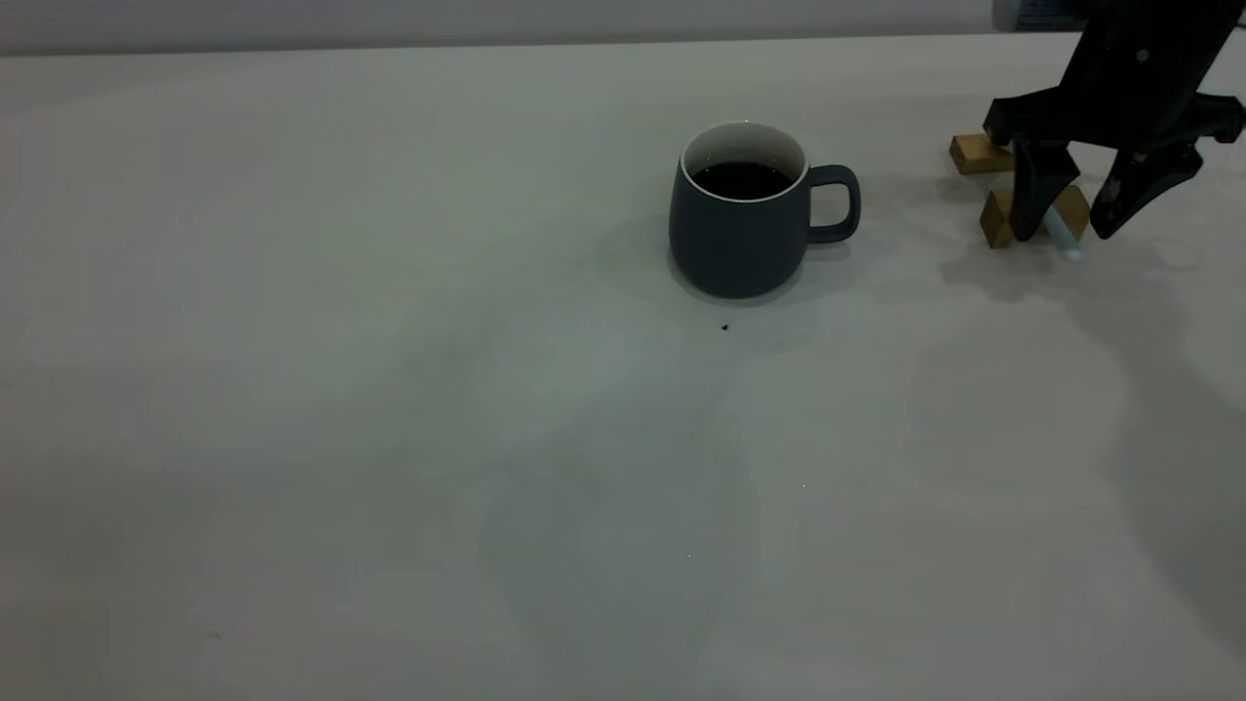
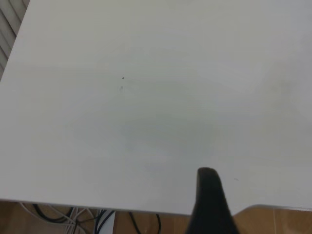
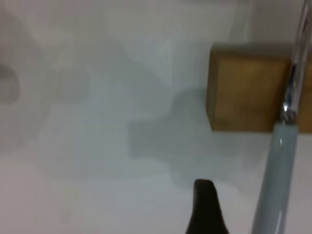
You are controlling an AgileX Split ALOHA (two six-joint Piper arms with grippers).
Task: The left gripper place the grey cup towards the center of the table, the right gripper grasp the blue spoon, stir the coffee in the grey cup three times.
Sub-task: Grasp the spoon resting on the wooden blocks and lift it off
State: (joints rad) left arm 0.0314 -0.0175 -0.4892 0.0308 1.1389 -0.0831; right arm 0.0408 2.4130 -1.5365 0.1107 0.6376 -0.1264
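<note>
With the grey cup placed, the right gripper, fingers apart, straddles the blue spoon at its three o'clock; closing comes next.

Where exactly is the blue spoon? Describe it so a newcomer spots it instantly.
Start at the grey cup, then look past its handle to the two wooden blocks. The blue spoon rests across them, under the right end effector: slim, pale-handled, not chunky wood.

Dim light, soft overlapping shadows on the table.
</note>
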